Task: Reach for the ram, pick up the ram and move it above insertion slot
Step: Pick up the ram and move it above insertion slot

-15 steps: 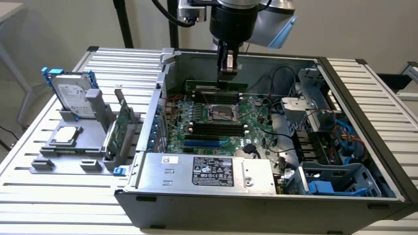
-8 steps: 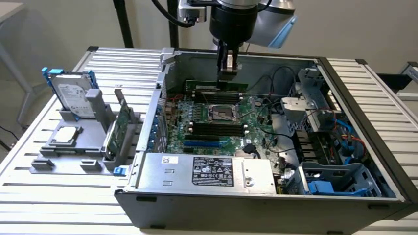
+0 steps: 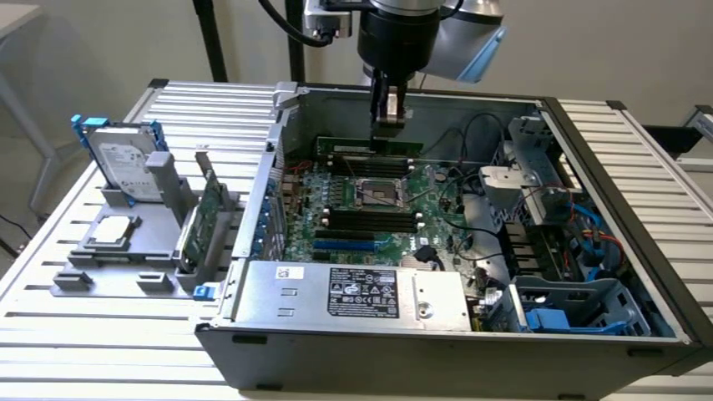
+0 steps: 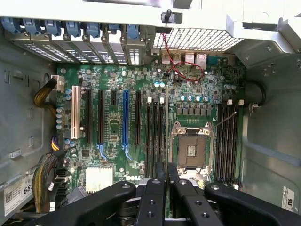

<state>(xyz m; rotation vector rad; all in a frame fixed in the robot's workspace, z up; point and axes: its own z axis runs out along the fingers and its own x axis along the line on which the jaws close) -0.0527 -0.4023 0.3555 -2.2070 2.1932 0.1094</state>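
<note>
The ram (image 3: 354,149) is a thin green stick with dark chips, held level above the near side of the CPU socket (image 3: 385,190) inside the open computer case. My gripper (image 3: 388,127) comes straight down from above and is shut on the stick near its middle. The ram hangs in the air, clear of the memory slots. In the wrist view the black fingers (image 4: 155,188) stand close together over the slots (image 4: 155,136) beside the socket (image 4: 192,150). The near memory slots (image 3: 368,219) are black and bare.
A grey fixture (image 3: 100,267) left of the case holds a hard drive (image 3: 123,163), a larger green expansion card (image 3: 200,221) and a chip (image 3: 112,230). The power supply (image 3: 356,292) fills the case front. Cables and a drive cage (image 3: 579,305) crowd the exterior view's right.
</note>
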